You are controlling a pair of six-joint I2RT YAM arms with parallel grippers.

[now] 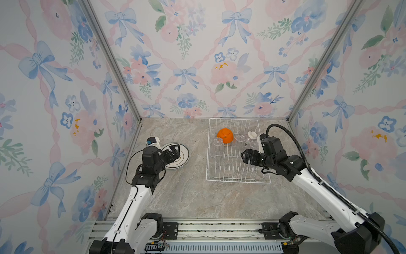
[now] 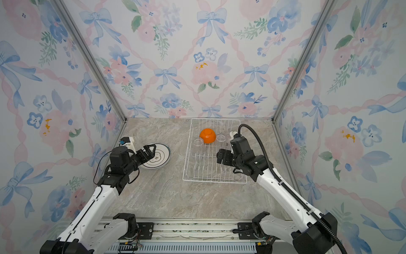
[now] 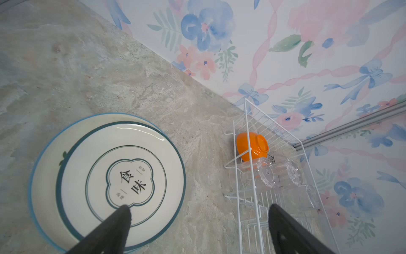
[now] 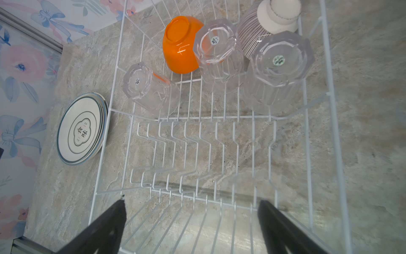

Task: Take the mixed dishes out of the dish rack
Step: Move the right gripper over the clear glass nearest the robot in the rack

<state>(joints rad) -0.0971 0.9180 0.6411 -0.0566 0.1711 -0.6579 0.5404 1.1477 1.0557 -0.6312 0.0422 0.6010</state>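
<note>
Glossy orange bowl [image 4: 180,55], smooth coated-wire dish rack [image 4: 219,117]

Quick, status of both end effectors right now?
Left end effector: open, holding nothing, over the plates.
Right end effector: open, holding nothing, over the rack.

The left arm [image 1: 134,201] and right arm [image 1: 316,193] are white shells with black joints. Behind the right pincer [image 1: 244,157] a ribbed black hose [image 1: 274,125] arcs; behind the left pincer [image 1: 175,153] loops a thin black cable [image 1: 127,171].
</note>
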